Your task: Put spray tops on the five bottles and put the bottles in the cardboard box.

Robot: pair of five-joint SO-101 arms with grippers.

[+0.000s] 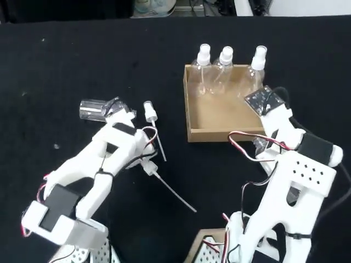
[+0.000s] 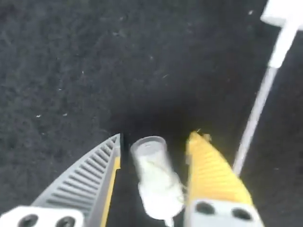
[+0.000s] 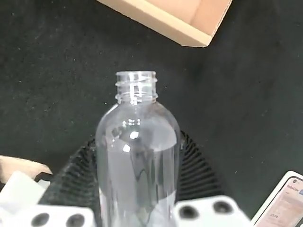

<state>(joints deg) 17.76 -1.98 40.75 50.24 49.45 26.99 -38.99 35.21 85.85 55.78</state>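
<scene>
Black table; right hand grips bottle near box corner.

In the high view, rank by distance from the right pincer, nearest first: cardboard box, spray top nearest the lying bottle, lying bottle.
1. cardboard box, beside the right pincer.
2. spray top, mid-table.
3. lying bottle, far left.

Black table cloth: matt, bit fuzzy, w/ lint specks. Brown cardboard box: plain matt. Held uncapped bottle: clear glossy plastic. White left arm shell: smooth plastic.
</scene>
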